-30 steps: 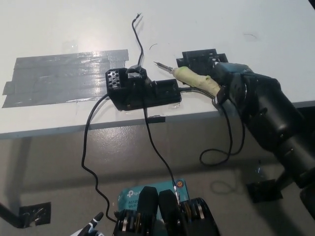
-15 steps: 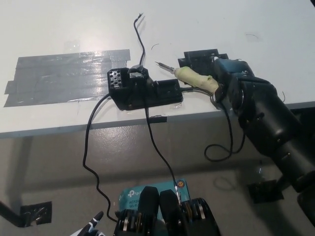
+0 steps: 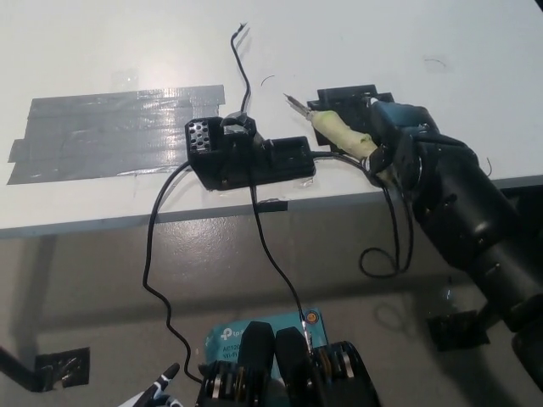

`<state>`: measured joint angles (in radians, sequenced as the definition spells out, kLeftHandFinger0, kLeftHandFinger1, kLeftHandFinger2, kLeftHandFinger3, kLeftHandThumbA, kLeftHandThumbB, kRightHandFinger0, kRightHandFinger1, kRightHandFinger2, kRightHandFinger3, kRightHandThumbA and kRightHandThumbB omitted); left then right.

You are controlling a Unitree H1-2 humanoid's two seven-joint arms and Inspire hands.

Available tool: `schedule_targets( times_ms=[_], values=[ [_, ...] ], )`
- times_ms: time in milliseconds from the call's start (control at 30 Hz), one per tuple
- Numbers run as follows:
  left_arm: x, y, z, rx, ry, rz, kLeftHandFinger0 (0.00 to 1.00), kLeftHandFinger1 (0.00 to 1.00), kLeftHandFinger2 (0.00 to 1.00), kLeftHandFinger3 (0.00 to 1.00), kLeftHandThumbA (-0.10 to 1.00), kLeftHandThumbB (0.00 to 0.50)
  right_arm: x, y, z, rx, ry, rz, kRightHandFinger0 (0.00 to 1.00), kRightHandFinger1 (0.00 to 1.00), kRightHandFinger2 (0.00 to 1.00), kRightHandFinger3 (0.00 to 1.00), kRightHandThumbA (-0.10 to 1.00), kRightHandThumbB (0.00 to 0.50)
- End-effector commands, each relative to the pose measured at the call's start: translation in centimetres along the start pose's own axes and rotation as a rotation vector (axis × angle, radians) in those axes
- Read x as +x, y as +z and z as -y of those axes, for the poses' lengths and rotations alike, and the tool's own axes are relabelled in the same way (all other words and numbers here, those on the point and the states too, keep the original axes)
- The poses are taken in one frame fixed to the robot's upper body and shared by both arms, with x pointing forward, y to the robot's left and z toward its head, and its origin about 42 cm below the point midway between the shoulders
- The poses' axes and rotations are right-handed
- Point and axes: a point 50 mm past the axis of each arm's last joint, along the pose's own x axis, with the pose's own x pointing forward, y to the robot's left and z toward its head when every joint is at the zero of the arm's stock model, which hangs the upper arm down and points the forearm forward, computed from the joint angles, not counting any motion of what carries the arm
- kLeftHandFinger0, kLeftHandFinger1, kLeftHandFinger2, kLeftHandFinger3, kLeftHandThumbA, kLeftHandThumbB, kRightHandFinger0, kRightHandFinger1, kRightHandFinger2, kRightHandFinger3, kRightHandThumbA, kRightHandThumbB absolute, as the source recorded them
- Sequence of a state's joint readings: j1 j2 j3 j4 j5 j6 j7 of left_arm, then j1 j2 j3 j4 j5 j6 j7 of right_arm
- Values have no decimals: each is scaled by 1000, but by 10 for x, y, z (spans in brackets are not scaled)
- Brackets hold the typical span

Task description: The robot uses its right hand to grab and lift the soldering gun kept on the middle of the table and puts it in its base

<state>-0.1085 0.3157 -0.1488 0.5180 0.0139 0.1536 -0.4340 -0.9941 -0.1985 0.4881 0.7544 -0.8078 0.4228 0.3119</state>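
The soldering gun [image 3: 338, 130] has a pale yellow-green handle and a thin metal tip pointing up-left. My black right hand [image 3: 405, 153] is shut on its rear end and holds it just above the table, right of the base. The black base [image 3: 246, 158] sits near the table's front edge, with a perforated block at its left end and a holder ring on top. The gun's black cord [image 3: 392, 246] hangs in a loop below the table edge. At the bottom left edge, only a tip of my white left hand [image 3: 157, 394] shows.
A patch of grey tape [image 3: 110, 131] covers the table left of the base. A small patch of black tape [image 3: 344, 97] lies behind the gun. A black cable [image 3: 242, 64] runs from the base across the white table [image 3: 407, 42], and another hangs down in front.
My right hand has tilted the gun so that its tip has swung up and to the right, away from the base. The hanging cord loop has shifted with it.
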Motion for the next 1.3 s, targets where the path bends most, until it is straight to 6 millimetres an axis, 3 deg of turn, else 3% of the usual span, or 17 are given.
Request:
schedule_targets(
  times_ms=[0, 67, 233, 300, 367, 400, 500, 633, 733, 767, 833, 900, 933, 1000, 1100, 1200, 1267],
  values=[
    [5, 16, -2, 1, 7, 58, 0, 0, 136, 384, 1000, 500, 2, 11, 5, -24, 8, 13, 0, 0, 289, 1000, 395, 77],
    [4, 17, -3, 20, -4, 62, 0, 0, 150, 402, 1000, 500, 1, 11, 4, -40, 11, 17, 0, 0, 257, 1000, 426, 69],
    [5, 21, -2, 26, -10, 58, 0, 0, 151, 416, 1000, 500, -2, 5, -1, -44, 33, 22, 56, 102, 389, 1000, 423, 58],
    [6, 20, -2, 19, -11, 54, 0, 0, 129, 390, 1000, 500, -4, 3, -7, -40, 55, 23, 26, 74, 364, 1000, 221, 23],
    [6, 23, 0, 39, -9, 53, 0, 0, 138, 385, 1000, 500, -3, 2, -13, -65, 93, -5, 0, 27, 299, 1000, -93, 0],
    [7, 23, 0, 44, -10, 52, 0, 0, 137, 382, 1000, 500, -3, 1, -14, -89, 95, 0, 0, 3, 270, 1000, -100, 1],
    [6, 26, 0, 55, -11, 47, 0, 0, 129, 378, 1000, 500, -3, -1, -18, -156, 128, -31, 61, 166, 426, 976, 84, 0],
    [5, 28, 0, 56, -14, 45, 0, 0, 124, 404, 1000, 500, -3, -2, -24, -201, 158, -56, 0, 17, 228, 768, -94, 10],
    [3, 28, -1, 69, -21, 42, 0, 4, 155, 455, 1000, 500, -3, 0, -29, -283, 222, -67, 78, 338, 404, 452, -87, 237],
    [3, 28, -1, 66, -17, 42, 0, 0, 160, 452, 1000, 500, -3, 0, -29, -313, 229, -63, 120, 373, 425, 403, -85, 298],
    [3, 28, -1, 62, -14, 43, 0, 0, 152, 437, 1000, 500, -4, 0, -30, -352, 234, -66, 123, 353, 412, 346, -99, 334],
    [2, 26, -2, 61, -15, 47, 0, 0, 148, 437, 1000, 500, -4, 2, -33, -388, 217, -67, 4, 228, 318, 545, -100, 328],
    [3, 25, -2, 63, -20, 50, 0, 0, 139, 438, 1000, 500, -6, 1, -35, -424, 169, -52, 0, 171, 353, 1000, -100, 95],
    [2, 24, -2, 75, -18, 44, 0, 0, 142, 450, 1000, 500, -9, -1, -37, -441, 91, -12, 0, 117, 369, 995, -100, 46],
    [2, 21, -4, 71, -24, 35, 0, 0, 123, 440, 1000, 500, -14, -1, -41, -464, -21, 25, 0, 178, 501, 654, -65, 8],
    [2, 19, -6, 81, -36, 29, 0, 0, 92, 422, 1000, 500, -17, -1, -44, -475, -44, 21, 0, 253, 571, 568, -18, 13],
    [2, 18, -8, 88, -39, 26, 0, 0, 87, 412, 1000, 500, -17, -4, -48, -464, -51, 19, 0, 253, 566, 598, 6, 28]
  ],
)
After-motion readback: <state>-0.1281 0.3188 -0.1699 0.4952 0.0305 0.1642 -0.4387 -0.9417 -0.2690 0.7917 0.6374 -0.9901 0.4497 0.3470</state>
